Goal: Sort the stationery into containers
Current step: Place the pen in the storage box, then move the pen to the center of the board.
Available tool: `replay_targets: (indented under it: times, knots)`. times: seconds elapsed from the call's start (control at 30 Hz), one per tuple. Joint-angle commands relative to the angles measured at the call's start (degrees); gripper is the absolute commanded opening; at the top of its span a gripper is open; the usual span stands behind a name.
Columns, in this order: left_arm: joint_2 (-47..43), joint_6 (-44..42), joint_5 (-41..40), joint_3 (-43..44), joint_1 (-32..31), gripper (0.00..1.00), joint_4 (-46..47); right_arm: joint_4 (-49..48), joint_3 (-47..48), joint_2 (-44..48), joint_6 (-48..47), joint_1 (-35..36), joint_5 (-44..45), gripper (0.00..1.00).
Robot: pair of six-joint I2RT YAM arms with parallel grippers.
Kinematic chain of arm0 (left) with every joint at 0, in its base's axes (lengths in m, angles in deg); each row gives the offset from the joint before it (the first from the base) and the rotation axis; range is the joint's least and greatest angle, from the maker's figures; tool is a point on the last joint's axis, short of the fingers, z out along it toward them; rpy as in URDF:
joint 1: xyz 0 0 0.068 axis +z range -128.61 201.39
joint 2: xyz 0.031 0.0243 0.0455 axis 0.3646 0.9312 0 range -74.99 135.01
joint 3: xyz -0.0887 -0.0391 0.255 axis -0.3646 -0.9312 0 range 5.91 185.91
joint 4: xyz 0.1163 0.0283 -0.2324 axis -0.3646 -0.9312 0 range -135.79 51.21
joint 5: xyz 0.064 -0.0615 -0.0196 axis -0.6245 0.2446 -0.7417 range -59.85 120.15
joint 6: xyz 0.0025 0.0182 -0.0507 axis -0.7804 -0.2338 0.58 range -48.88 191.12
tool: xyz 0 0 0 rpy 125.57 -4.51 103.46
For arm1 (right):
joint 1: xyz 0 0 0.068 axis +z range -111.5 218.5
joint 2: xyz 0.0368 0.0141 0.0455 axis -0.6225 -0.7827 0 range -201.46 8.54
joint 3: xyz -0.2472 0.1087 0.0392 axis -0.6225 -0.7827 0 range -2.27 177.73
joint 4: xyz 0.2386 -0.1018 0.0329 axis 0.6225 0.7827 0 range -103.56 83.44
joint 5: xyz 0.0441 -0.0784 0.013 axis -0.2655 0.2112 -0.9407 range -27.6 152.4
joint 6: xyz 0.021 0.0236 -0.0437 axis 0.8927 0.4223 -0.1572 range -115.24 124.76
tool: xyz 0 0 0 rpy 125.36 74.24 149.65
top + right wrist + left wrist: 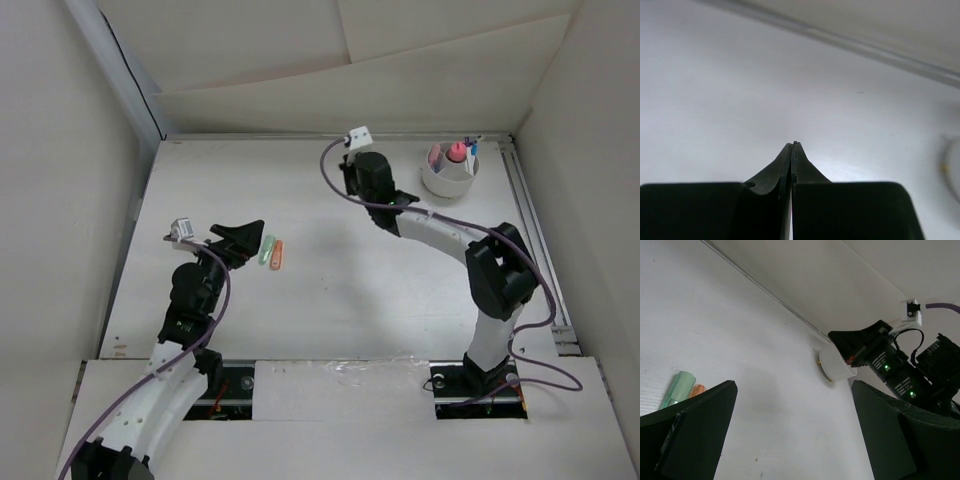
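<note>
White table (330, 300) surface is boxed by pale wall panels (60, 180) on the left, back and right. A metal rail (535, 250) runs along the right edge. The widest bare stretch lies in the centre and near half, between the two arms.

Container: one round white cup (448, 178) stands at the back right, near the back edge and just inside the rail. It holds a pink bottle (456, 152), upright, a pink highlighter (434, 155) on its left side, and thin pens (472, 148) on its right side. Which compartment each occupies cannot be told.

Loose items: a green highlighter (266, 249) and an orange highlighter (278, 255) lie side by side, touching or nearly so, left of centre and well apart from the cup.

Left gripper (794, 390): jaws spread wide, holding no item, hovering just beside the two highlighters, which lie at its left finger.

Right gripper (793, 146): jaws pressed flat together, tip to tip, positioned above bare table just left of the cup, near the back edge.
</note>
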Motion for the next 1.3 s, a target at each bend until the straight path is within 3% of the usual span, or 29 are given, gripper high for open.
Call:
replay_targets:
  times: [0.0,0.13,0.2,0.27,0.37,0.7,1.03,1.27]
  knots:
    - [-1.86,-1.25,-0.89,0.89,-0.03,1.0,-0.18,5.05,1.33,-2.1,2.64,6.18,-6.76,0.02]
    - [-3.28,-1.25,-1.51,0.89,-0.03,1.0,-0.8,8.83,4.49,-5.79,5.09,10.4,-9.22,0.25]
    - [-3.28,-1.25,-1.51,0.89,-0.03,1.0,-0.8,9.46,5.73,-8.6,7.11,11.72,-12.1,0.41]
    - [-3.28,-1.25,-1.51,0.89,-0.03,1.0,-0.8,10.5,8.88,-12.45,8.26,12.6,-13.96,0.5]
    - [-3.28,-1.25,-1.51,1.41,-0.03,1.0,-0.8,12.44,13.19,-15.63,8.78,14.27,-13.97,0.55]
    - [-3.28,-1.25,-2.03,1.41,-0.03,1.0,-1.42,14.11,17.59,-21.26,10.64,18.75,-16.87,0.63]
    - [-3.8,-1.25,-2.03,1.41,-0.03,1.0,-1.95,14.64,18.13,-24.08,12.22,19.81,-16.08,0.63]
    - [-3.8,-1.25,-2.03,1.41,-0.03,1.0,-1.95,15.17,16.37,-23.55,12.74,19.81,-11.51,0.54]
